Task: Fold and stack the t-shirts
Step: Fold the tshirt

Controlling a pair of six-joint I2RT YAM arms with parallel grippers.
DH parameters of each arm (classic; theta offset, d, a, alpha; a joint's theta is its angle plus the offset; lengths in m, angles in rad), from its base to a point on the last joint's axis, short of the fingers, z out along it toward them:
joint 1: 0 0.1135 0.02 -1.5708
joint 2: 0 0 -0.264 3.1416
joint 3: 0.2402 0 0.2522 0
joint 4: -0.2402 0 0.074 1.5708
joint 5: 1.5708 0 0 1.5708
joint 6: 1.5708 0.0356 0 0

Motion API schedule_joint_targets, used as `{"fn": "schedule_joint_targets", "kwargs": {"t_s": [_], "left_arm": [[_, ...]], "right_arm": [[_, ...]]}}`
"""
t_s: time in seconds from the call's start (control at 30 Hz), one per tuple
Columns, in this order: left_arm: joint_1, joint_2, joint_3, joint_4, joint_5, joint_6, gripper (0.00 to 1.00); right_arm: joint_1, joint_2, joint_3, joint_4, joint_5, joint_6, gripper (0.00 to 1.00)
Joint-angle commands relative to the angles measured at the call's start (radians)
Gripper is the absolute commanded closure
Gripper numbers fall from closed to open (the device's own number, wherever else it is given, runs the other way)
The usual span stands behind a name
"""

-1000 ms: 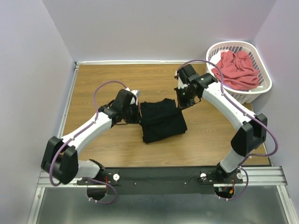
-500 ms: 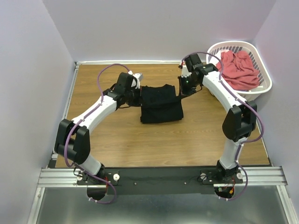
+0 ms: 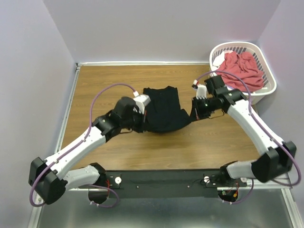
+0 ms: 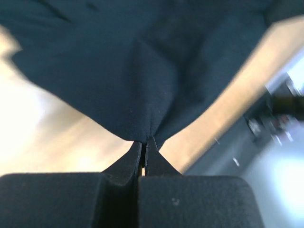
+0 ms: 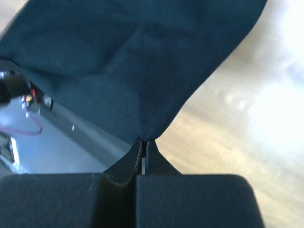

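Backdrop: pale lavender walls stand at the 9, 12 and 3 o'clock sides of the cell.
Work surface: wood-grain table, seen from above. A metal rail carrying my two bases runs along its 6 o'clock edge.
Left arm: white and black, reaching from the 7 o'clock corner toward the table's centre, with a purple cable looped above it.
Right arm: reaches from the 5 o'clock corner and bends back toward the centre.
Laundry basket: white and slotted, at the table's 2 o'clock corner.
Black t-shirt: near the table's centre, narrow at its 12 o'clock end and wider toward 6 o'clock. The far part lies on the wood, and the near edge bows in a curve between its two held corners.
Coral-red t-shirt: crumpled inside the basket, well apart from the black one.
Left gripper: at the black shirt's 8 o'clock corner. My wrist view shows the fingers pressed together on a pinch of black cloth, which fans out from the tips.
Right gripper: at the shirt's 4 o'clock corner. The fingers are likewise clamped on a fold of the black cloth, with blurred wood beyond.
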Motion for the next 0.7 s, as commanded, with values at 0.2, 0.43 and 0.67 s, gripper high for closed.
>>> {"fn": "schedule_joint_targets", "kwargs": {"t_s": [0.2,0.43,0.67], "left_arm": [[-0.341,-0.321,-0.146,-0.089,-0.016,-0.351,1.00],[-0.381,-0.361,-0.137,-0.200,-0.112,-0.408,1.00],[-0.220,-0.217,-0.017,-0.217,-0.108,-0.281,1.00]], "right_arm": [[-0.002,-0.361,-0.245,-0.152,-0.132,0.108,1.00],[-0.002,-0.389,-0.118,-0.231,-0.053,0.126,0.99],[-0.002,-0.180,0.049,-0.122,0.043,0.126,1.00]]}}
